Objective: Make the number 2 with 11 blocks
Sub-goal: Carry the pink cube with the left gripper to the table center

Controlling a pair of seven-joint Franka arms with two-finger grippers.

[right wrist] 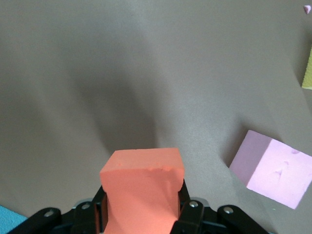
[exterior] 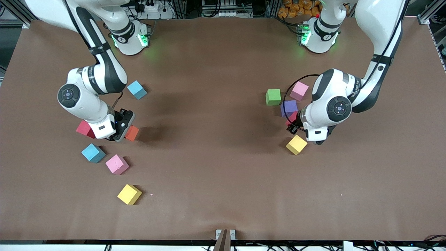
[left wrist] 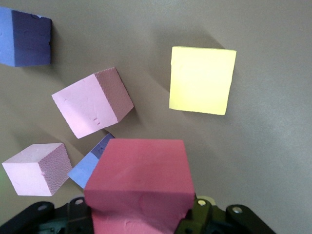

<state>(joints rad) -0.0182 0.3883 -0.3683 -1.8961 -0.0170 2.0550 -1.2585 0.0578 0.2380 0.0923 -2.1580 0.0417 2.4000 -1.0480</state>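
Above table (exterior: 216,139): right gripper (exterior: 122,134) clamps orange block (exterior: 132,133); left gripper (exterior: 292,126) clamps red block (left wrist: 139,187).

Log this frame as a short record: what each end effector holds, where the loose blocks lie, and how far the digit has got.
left end effector: shut on red block, above the table, by the yellow block
right end effector: shut on orange block
loose blocks, left arm's end: green block, pink block, purple block
loose blocks, right arm's end: five, scattered
number 2: not started
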